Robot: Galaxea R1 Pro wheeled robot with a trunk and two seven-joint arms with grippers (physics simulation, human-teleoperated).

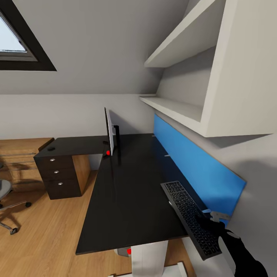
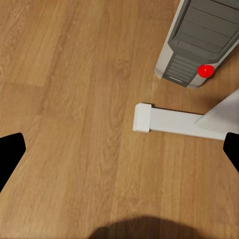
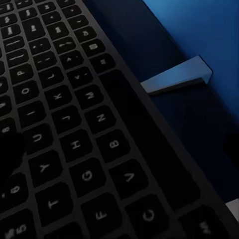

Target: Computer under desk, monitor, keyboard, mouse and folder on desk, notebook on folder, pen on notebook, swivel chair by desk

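The right tool (image 1: 211, 220) is open over the keyboard (image 1: 190, 217), which overhangs the desk (image 1: 130, 192) edge beside the blue wall panel (image 1: 192, 161). The monitor (image 1: 109, 135) stands edge-on further back. The left tool (image 2: 119, 154) hangs spread above floor, near the computer (image 2: 199, 40).

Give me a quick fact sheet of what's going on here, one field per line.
place: room with a wooden floor and sloped ceiling
desk: glossy black, L-shaped, with a drawer unit
monitor: upright on the desk, seen edge-on
keyboard: at the desk's near right end, overhanging the edge, beside the blue wall panel
right gripper: at the keyboard's near end; open
mouse: on the far left wing
computer: standing on the floor
swivel chair: partly in view at left, apart from the desk
left gripper: open, above the floor
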